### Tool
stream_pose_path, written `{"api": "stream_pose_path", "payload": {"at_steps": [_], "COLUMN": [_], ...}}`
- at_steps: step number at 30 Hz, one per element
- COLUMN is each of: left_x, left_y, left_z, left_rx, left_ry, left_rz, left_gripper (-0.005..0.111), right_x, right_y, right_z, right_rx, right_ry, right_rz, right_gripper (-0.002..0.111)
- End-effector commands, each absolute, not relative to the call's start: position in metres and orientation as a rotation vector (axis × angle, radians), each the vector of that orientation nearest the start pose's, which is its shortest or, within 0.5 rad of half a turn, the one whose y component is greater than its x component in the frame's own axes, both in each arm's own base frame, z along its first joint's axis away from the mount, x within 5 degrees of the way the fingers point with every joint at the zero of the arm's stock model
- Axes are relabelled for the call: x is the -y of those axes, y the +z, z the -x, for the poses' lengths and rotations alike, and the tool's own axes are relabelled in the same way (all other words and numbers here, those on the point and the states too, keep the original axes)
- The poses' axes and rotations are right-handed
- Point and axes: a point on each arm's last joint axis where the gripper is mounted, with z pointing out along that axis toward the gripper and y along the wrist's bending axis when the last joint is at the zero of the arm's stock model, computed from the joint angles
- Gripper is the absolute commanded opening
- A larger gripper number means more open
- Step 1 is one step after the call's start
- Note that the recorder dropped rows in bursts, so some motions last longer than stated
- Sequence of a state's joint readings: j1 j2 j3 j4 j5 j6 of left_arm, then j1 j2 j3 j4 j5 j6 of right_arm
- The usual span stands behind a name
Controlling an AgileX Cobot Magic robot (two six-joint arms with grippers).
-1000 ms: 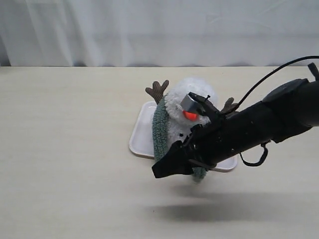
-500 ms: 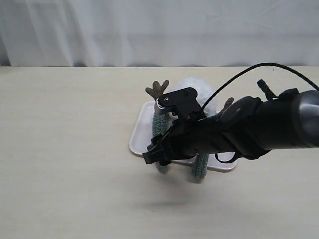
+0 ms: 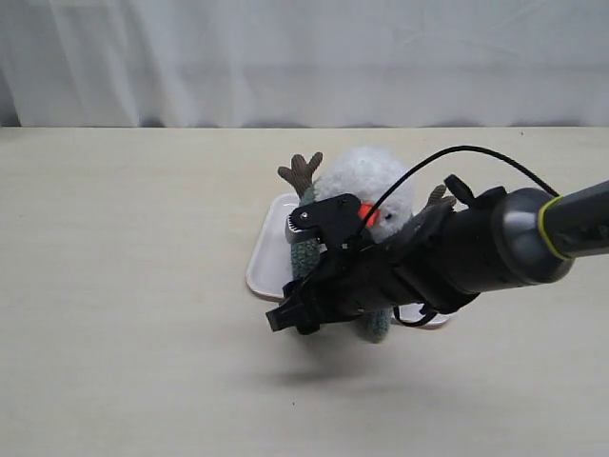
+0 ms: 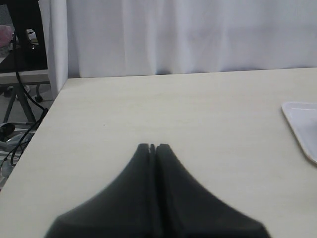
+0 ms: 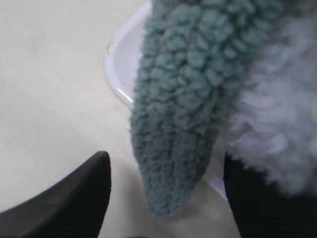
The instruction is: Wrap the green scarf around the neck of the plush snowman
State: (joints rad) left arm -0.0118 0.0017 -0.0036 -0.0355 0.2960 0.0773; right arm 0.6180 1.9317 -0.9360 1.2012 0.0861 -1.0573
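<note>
Currently the plush snowman (image 3: 366, 181) sits on a shallow white tray (image 3: 266, 262) near the middle of the pale table (image 3: 124, 286). The right arm (image 3: 476, 252) reaches in from the right and crosses low in front of the toy. It hides the body and the neck. Only the head, the orange nose (image 3: 367, 215) and the tips of the brown twig arms (image 3: 302, 173) show above it. A black cable (image 3: 457, 150) loops up off the arm beside the head.

The green scarf (image 5: 173, 124) hangs down the snowman's side toward the left of the exterior view. A second bit of green shows under the arm at the tray's front edge. In the right wrist view, the scarf's rounded end dangles just past the tray rim, beside white fluff. The right gripper (image 5: 164, 161) has its fingers spread wide, one on either side of that end. The gap is clear on one side and narrow on the other, and nothing is pinched.

The left gripper (image 4: 152, 148) has its fingers pressed together on nothing. It is over bare tabletop well apart from the tray, whose corner shows at the edge of its view.

Room: there is open tabletop left of the tray and in front of it. A white curtain (image 3: 285, 57) backs the far edge. Another bench (image 4: 25, 75) stands beyond the table's side edge.
</note>
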Motion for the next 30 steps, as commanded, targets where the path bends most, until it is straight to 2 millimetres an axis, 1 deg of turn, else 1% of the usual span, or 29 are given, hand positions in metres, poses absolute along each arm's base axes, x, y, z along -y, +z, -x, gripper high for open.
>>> {"api": "stream_pose_path", "payload": {"at_steps": [1, 3, 6, 10, 13, 16, 19, 22, 25, 30], "left_x": [0.001, 0.001, 0.001, 0.001, 0.001, 0.001, 0.001, 0.001, 0.001, 0.001], "left_y": [0.187, 0.187, 0.187, 0.187, 0.187, 0.187, 0.187, 0.187, 0.187, 0.187], "left_z": [-0.055, -0.055, -0.055, -0.055, -0.055, -0.055, -0.055, -0.055, -0.055, -0.055], "left_rx": [-1.768, -1.768, -1.768, -1.768, -1.768, -1.768, -1.768, -1.768, -1.768, -1.768], "left_ry": [0.014, 0.014, 0.014, 0.014, 0.014, 0.013, 0.013, 0.013, 0.013, 0.013], "left_rz": [-0.048, -0.048, -0.048, -0.048, -0.048, -0.047, -0.047, -0.047, -0.047, -0.047], "left_gripper": [0.0, 0.0, 0.0, 0.0, 0.0, 0.0, 0.0, 0.0, 0.0, 0.0], "right_x": [-0.222, -0.222, -0.221, -0.222, -0.223, -0.225, -0.224, -0.219, -0.212, -0.194], "right_y": [0.113, 0.11, 0.108, 0.108, 0.111, 0.119, 0.128, 0.139, 0.148, 0.156], "right_z": [-0.298, -0.298, -0.297, -0.295, -0.292, -0.289, -0.286, -0.285, -0.285, -0.281], "right_rx": [-2.471, -2.478, -2.479, -2.465, -2.458, -2.447, -2.408, -2.368, -2.371, -2.478], "right_ry": [0.417, 0.413, 0.403, 0.401, 0.422, 0.456, 0.446, 0.385, 0.31, 0.178], "right_rz": [0.635, 0.639, 0.664, 0.746, 0.808, 0.839, 0.93, 1.024, 1.057, 1.084], "right_gripper": [0.056, 0.047, 0.028, 0.004, 0.004, 0.004, 0.004, 0.004, 0.004, 0.004]}}
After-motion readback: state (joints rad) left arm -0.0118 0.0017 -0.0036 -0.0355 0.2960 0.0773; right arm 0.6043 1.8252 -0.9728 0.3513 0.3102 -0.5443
